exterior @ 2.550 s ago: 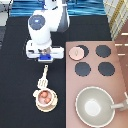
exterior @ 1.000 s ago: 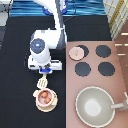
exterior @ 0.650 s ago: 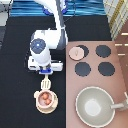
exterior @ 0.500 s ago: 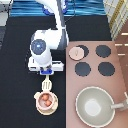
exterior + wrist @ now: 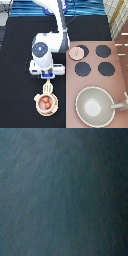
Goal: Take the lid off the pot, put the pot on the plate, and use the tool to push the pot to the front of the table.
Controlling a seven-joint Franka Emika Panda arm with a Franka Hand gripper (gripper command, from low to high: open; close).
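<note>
Table (image 5: 15,65): black top, everything else placed here relative to the stove panel (image 5: 120,65), the pinkish-brown slab on the exterior view's right.

Grey sink basin: large, with a tap over its rim, at the bottom of the stove panel. Not part of the job.

Arm and gripper (image 5: 47,79): white body with a blue block, over the black table just to the left of the stove panel, pointing down toward the view's bottom. Cannot tell from these views how wide the gripper stands. It appears clamped on the tool's handle, since the head hangs directly below it; a judgement only, the grip itself is hidden.

Plate (image 5: 37,106): only a thin cream rim shows, under the pot, left of the stove panel and level with the grey sink basin.

Pot (image 5: 45,102): pale pink, open, reddish-brown contents visible. Sits on the plate.

Lid (image 5: 76,53): pink disc lying on the burner (image 5: 80,51) at the stove panel's upper left corner. Off the pot, well apart from it.

Tool (image 5: 47,88): slotted cream head just above the pot's rim, touching or nearly so.

Wrist view: plain dark blur, nothing to identify.

Progress, as judged: lid removal done, pot on plate done, tool in hand and at the pot. Push to the table's front is not yet finished.
</note>
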